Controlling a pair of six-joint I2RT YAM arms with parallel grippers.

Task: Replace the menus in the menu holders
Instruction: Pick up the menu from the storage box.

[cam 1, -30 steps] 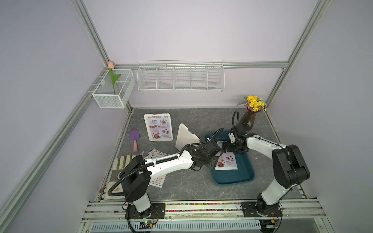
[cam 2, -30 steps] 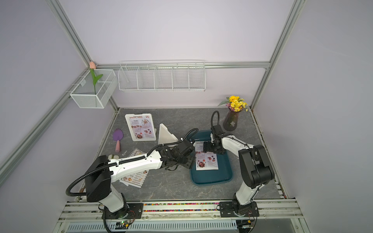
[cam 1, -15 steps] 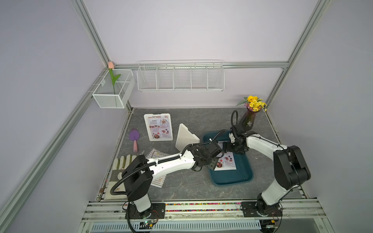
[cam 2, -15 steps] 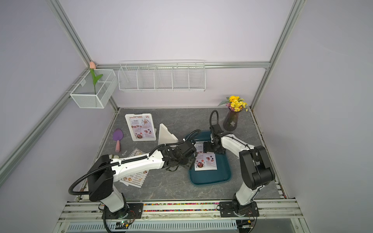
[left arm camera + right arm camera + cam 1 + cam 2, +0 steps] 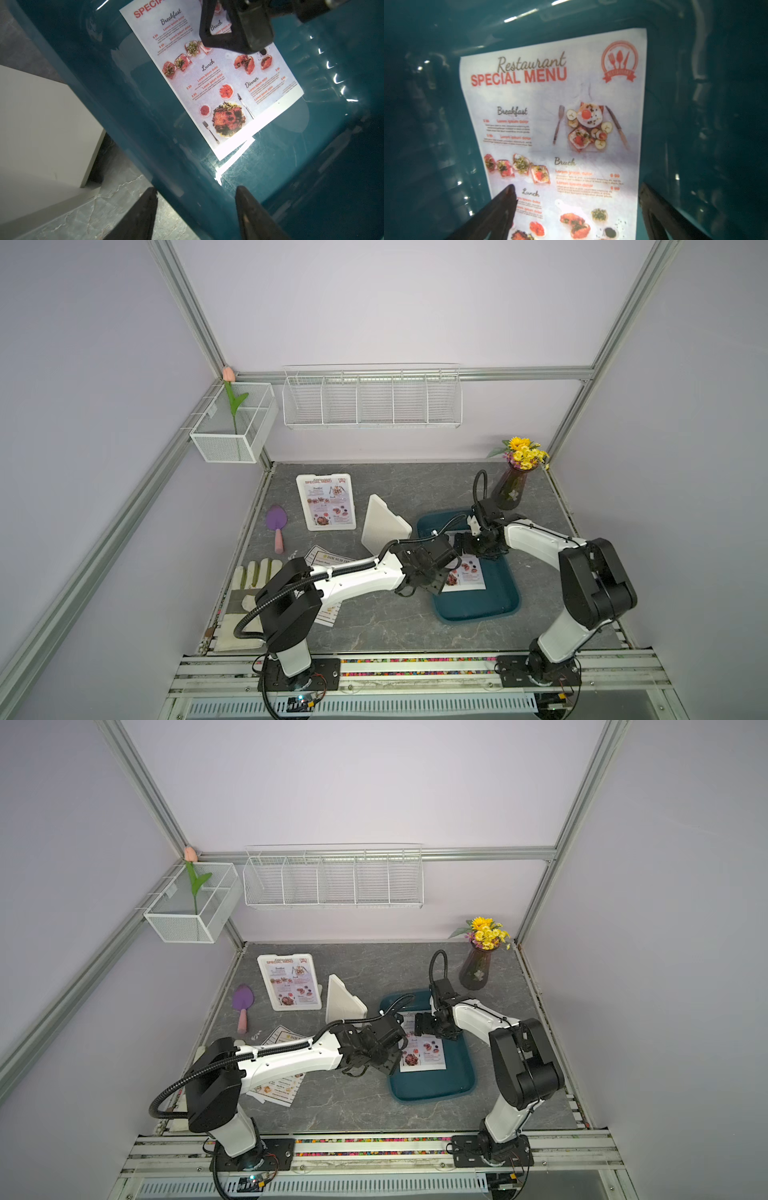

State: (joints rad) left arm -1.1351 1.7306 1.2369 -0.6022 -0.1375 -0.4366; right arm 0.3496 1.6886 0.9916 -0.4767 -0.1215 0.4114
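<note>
Over the past second the left tool (image 5: pixel 195 188) has slid toward 6 o'clock along the 9 o'clock rim of the teal tray (image 5: pixel 478 605). In both top views it is now just beside the 8 o'clock corner of the SPECIAL MENU sheet (image 5: pixel 471 574), which still shows. Its jaws stand partly apart and grip nothing, with one finger over the tabletop (image 5: pixel 395 630), the other over the tray floor and the rim between them.

The right tool (image 5: pixel 576 189) has kept its place over the sheet's 12 o'clock half. Its jaws are wide, a finger near each long edge; whether they touch the paper cannot be told. Tray and sheet have shifted slightly toward 9 o'clock, still at 4 o'clock on the tabletop.

The second holder (image 5: pixel 382 526) lies at the centre with its wedge back up, just beside the tray's 10 o'clock corner and close behind the left tool. The filled holder (image 5: pixel 326 502) lies face up at 11 o'clock. The left arm crosses the DIM SUM INN sheets (image 5: pixel 328 558) at 8 o'clock, beside a glove (image 5: pixel 249 585). A purple scoop (image 5: pixel 276 522) lies at 9 o'clock and a vase (image 5: pixel 509 493) stands at 2 o'clock.
</note>
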